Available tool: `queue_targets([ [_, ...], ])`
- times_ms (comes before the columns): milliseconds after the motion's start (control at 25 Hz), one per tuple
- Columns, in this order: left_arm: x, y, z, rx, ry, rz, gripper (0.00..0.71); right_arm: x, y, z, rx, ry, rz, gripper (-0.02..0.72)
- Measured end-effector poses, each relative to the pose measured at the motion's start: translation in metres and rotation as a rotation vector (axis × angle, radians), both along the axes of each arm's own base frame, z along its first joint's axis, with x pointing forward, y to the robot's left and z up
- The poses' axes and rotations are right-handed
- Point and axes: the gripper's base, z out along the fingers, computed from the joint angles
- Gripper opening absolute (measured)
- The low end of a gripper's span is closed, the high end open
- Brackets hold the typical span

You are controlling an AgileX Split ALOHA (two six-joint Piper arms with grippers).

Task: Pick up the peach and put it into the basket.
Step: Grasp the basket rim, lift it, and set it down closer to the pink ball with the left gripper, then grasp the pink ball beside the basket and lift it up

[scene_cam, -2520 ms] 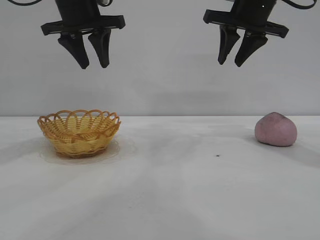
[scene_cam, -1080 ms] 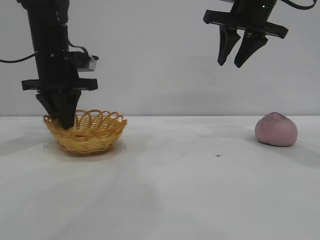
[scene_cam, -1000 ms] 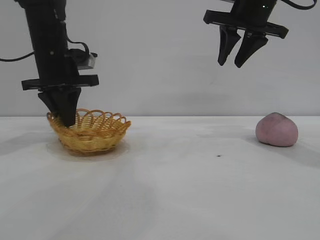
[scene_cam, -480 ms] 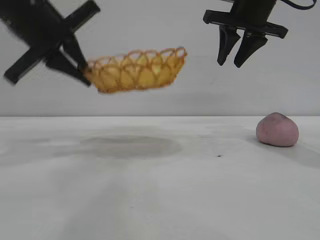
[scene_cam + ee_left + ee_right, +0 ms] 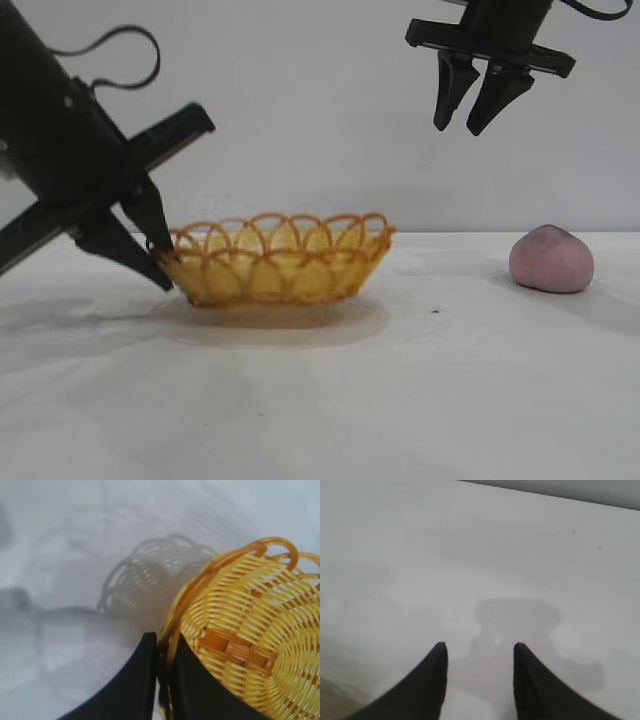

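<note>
The yellow wicker basket (image 5: 275, 262) with its orange looped rim sits on the white table (image 5: 320, 400) left of centre. My left gripper (image 5: 160, 262) leans in from the left and is shut on the basket's rim (image 5: 170, 630), one finger inside and one outside. The pink-mauve peach (image 5: 551, 259) lies on the table at the far right, well apart from the basket. My right gripper (image 5: 468, 122) hangs open high above the table, up and to the left of the peach, with nothing between its fingers (image 5: 435, 665). The right wrist view shows mostly bare table, with a bit of the basket in the lower left corner.
A small dark speck (image 5: 436, 312) lies on the table between basket and peach. A plain grey wall stands behind.
My left gripper shut on the basket's rim, lifted it off the table, carried it rightward and brought it down again nearer the centre. The right arm and the peach stayed put.
</note>
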Motion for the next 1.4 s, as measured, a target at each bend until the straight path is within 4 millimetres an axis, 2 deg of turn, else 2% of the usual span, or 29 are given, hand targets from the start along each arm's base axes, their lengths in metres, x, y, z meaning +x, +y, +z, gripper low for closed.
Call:
queue_targets([
  [120,0.0,-0.001,-0.001,-0.006,0.007,0.0,0.0,-0.001,0.0,0.0,-0.001,0.006,0.002,0.265],
  [200,-0.001,-0.002,-0.002,-0.016,0.011,-0.007,0.049,-0.001,0.0,0.0,0.0,0.006,0.003,0.265],
  [360,-0.002,-0.005,-0.002,-0.048,0.017,-0.036,0.302,-0.001,0.0,0.0,0.002,0.009,0.003,0.265],
  [440,-0.003,-0.006,0.004,-0.045,-0.002,-0.064,0.402,-0.001,0.0,0.0,0.001,0.011,0.003,0.265],
  [480,-0.004,-0.005,0.009,-0.036,-0.022,-0.088,0.427,-0.001,0.0,0.0,0.001,0.011,0.003,0.265],
  [600,-0.013,-0.003,0.031,-0.03,-0.083,-0.134,0.417,-0.001,0.0,0.0,0.001,0.011,0.003,0.265],
  [640,-0.019,0.0,0.038,-0.02,-0.101,-0.146,0.458,-0.001,0.0,0.0,0.001,0.011,0.003,0.265],
  [680,-0.025,0.003,0.042,0.004,-0.12,-0.162,0.442,-0.001,0.0,0.0,0.001,0.011,0.003,0.265],
  [840,-0.044,0.022,0.057,0.22,-0.231,-0.349,0.442,-0.001,0.0,-0.001,0.0,0.015,0.004,0.265],
  [960,-0.043,0.045,0.06,0.317,-0.176,-0.417,0.442,-0.003,0.0,-0.002,-0.008,0.035,0.017,0.265],
  [1080,-0.033,0.075,0.068,0.511,-0.081,-0.474,0.442,-0.006,0.0,-0.003,-0.015,0.061,0.029,0.265],
  [1240,-0.022,0.102,0.094,0.723,-0.034,-0.357,0.442,-0.011,-0.001,-0.005,-0.028,0.126,0.048,0.265],
  [1320,-0.032,0.104,0.112,0.732,-0.108,-0.318,0.442,-0.014,-0.002,-0.006,-0.045,0.152,0.057,0.265],
  [1400,-0.056,0.099,0.13,0.73,-0.205,-0.325,0.442,-0.015,-0.003,-0.008,-0.063,0.165,0.062,0.265],
])
